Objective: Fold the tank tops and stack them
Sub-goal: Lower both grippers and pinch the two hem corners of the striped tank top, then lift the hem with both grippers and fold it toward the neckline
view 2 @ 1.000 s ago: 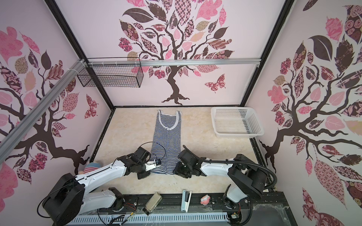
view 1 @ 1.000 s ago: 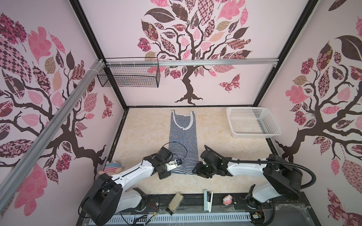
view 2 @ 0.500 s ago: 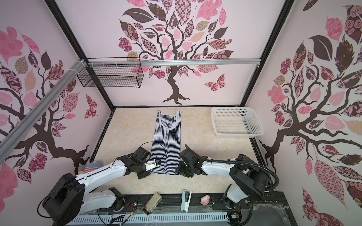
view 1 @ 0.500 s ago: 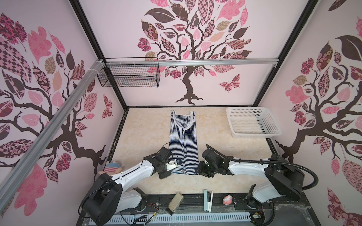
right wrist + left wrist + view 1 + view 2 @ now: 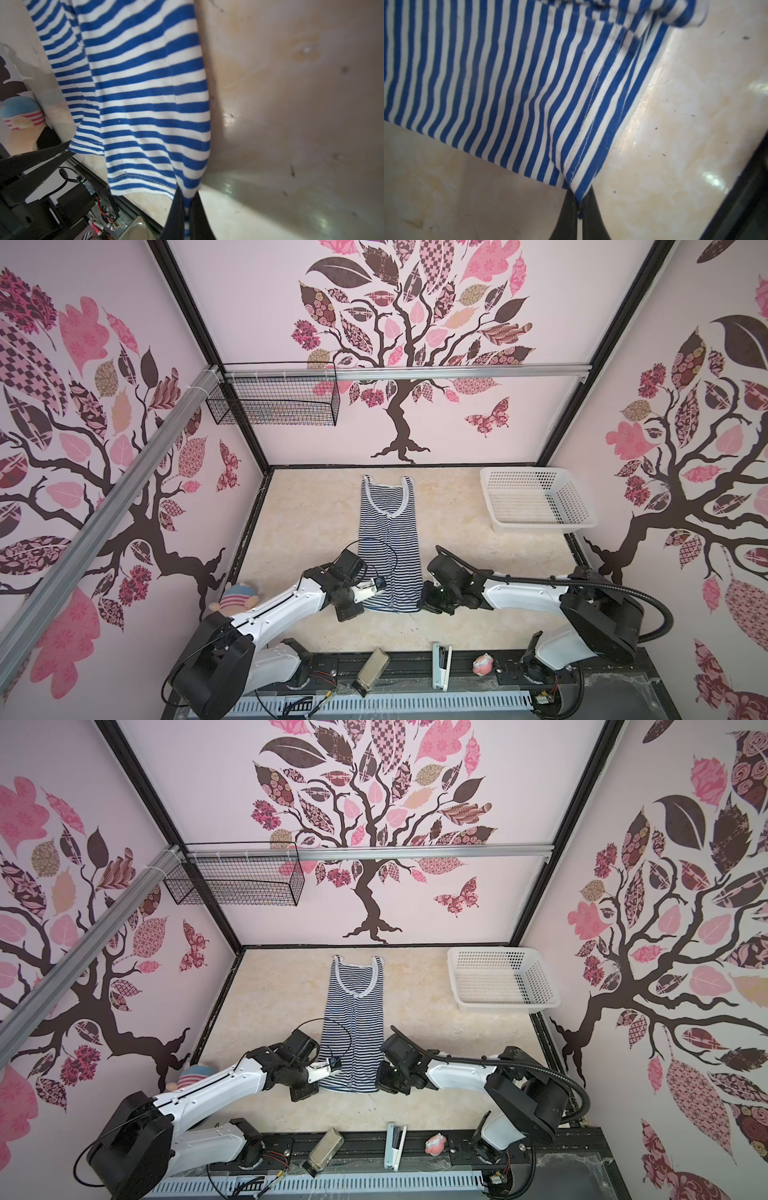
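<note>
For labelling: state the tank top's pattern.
The tank top has narrow blue-and-white stripes; clearest in right wrist view.

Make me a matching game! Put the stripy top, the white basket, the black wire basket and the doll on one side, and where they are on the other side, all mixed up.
Things
1. tank top
2. white basket
3. wire basket
4. plush doll

Places
A. hanging from the rail at the back
B. beside the left arm, at the near left edge
C. far right corner of the table
D. lying long in the middle, near corners pinched by the left gripper and right gripper

Pairs: 1-D, 2-C, 3-A, 4-B
</note>
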### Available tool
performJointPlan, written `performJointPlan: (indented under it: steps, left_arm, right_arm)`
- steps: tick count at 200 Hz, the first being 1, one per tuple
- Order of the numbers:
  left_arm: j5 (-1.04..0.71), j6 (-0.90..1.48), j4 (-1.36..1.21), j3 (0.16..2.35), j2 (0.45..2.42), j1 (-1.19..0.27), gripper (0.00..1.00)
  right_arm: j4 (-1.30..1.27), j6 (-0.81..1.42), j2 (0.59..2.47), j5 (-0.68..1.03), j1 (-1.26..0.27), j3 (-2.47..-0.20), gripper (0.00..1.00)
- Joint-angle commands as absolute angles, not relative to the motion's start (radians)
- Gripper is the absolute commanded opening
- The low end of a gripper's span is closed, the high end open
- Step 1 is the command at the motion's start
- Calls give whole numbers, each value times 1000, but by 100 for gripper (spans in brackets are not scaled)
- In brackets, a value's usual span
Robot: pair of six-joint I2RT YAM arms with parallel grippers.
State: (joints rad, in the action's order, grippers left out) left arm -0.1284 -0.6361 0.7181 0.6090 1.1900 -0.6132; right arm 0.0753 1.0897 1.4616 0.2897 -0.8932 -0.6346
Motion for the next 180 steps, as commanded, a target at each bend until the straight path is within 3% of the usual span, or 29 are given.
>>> performJointPlan:
  steps: [1, 111, 180]
  left_arm:
    - [-187, -634, 854, 673, 1137, -620, 0]
    - [-266, -640, 1173, 847, 937, -654, 0]
    - [-203, -648, 1060, 892, 1009, -654, 0]
  right_arm:
    - [149, 1074, 1367, 280, -894, -631, 0]
    - [359, 1141, 1010, 199, -959, -662, 0]
    - [451, 1048, 1110, 135, -933, -827, 0]
